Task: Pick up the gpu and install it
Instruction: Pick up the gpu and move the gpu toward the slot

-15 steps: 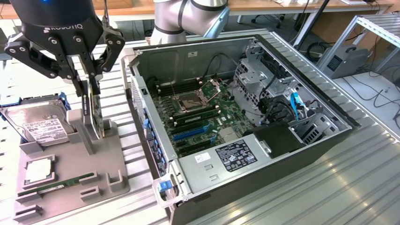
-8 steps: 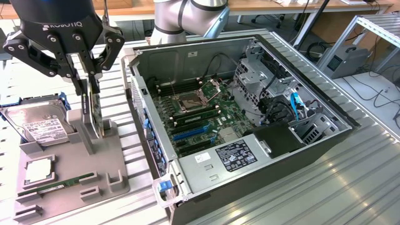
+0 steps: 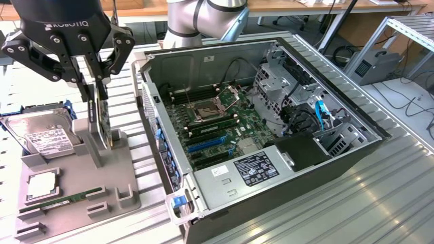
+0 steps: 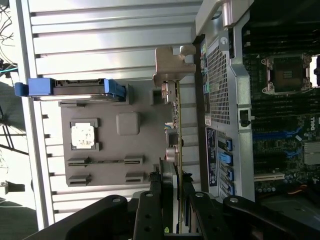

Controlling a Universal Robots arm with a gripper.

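Observation:
The gpu (image 3: 102, 119) is a thin black card standing on edge in the slotted posts of the grey holder tray (image 3: 85, 170), left of the open computer case in the exterior view. My gripper (image 3: 95, 86) comes down on it from above, one finger against each flat face, shut on the card's upper edge. In the wrist view the gpu (image 4: 177, 125) appears edge-on, with its silver bracket (image 4: 172, 67) at the far end and my gripper (image 4: 173, 184) clamped on the near end. I cannot tell whether the card's lower edge has left the holder.
The open computer case (image 3: 352, 152) lies on its side with the motherboard (image 3: 230, 122) and blue expansion slots (image 3: 207, 144) exposed. A hard drive (image 3: 40, 133), a CPU (image 3: 42, 185) and a green RAM stick (image 3: 61, 200) share the tray. The arm's base (image 3: 203, 18) stands behind the case.

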